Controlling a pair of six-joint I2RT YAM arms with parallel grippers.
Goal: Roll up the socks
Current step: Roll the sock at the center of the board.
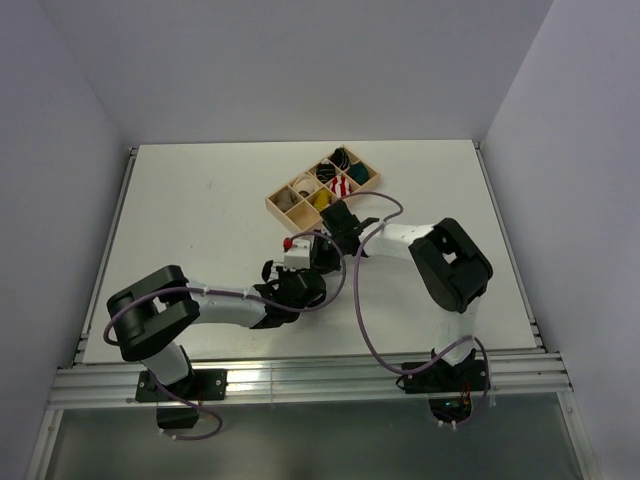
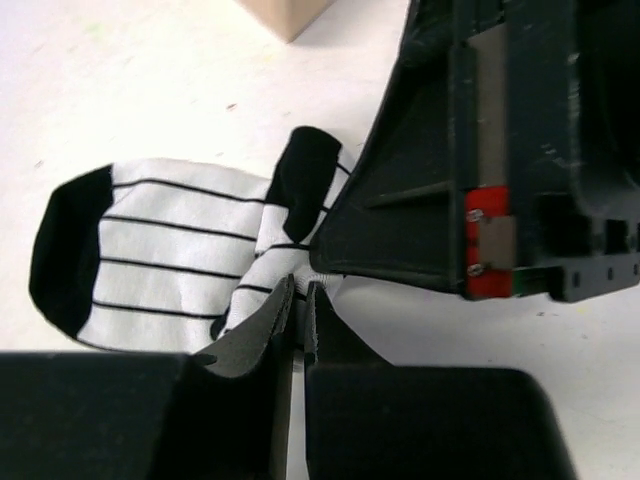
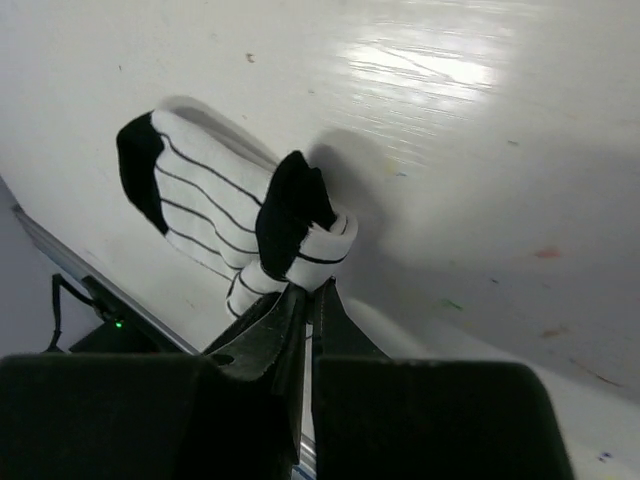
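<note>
A white sock (image 2: 170, 250) with thin black stripes and black ends lies flat on the white table. One end is folded over into a small roll (image 3: 300, 225). My left gripper (image 2: 300, 290) is shut on the sock's white edge just below that fold. My right gripper (image 3: 310, 292) is shut empty against the rolled end from the opposite side. The right wrist's black housing (image 2: 520, 120) hangs close above the sock. From the top camera both grippers meet mid-table (image 1: 310, 262) and hide the sock.
A wooden compartment tray (image 1: 275, 205) holding several rolled bundles stands just behind the grippers; its corner (image 2: 285, 15) shows in the left wrist view. The table's metal front rail (image 3: 60, 265) runs well away from the sock. Cables loop around both arms.
</note>
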